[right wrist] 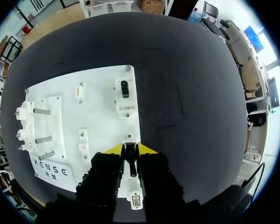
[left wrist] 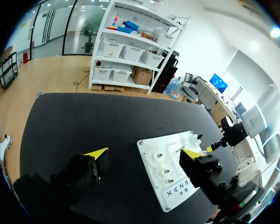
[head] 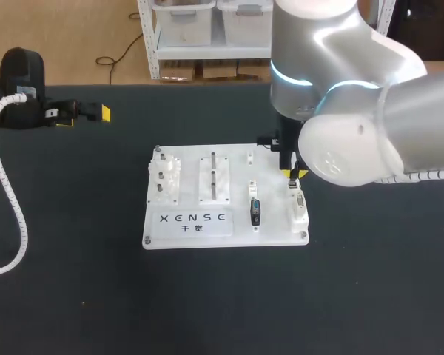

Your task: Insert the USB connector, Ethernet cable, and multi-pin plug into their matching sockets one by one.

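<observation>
Right wrist view: my right jaws narrow, clamped on dark plug [right wrist: 131, 162], low over board [right wrist: 102, 84]; white socket [right wrist: 133, 191] beneath. Left jaws wide, empty, well apart. Risk: a skewed plug may jam or bend pins.

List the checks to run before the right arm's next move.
1. Position: right gripper over the board's right edge, ok.
2. Grip: it holds a dark plug, ok.
3. Target: white connector below the right gripper, alignment cannot tell.
4. Neighbour: black plug on the board, apart from the right gripper, ok.
5. Other arm: left gripper open, empty, off the board, ok.
</observation>
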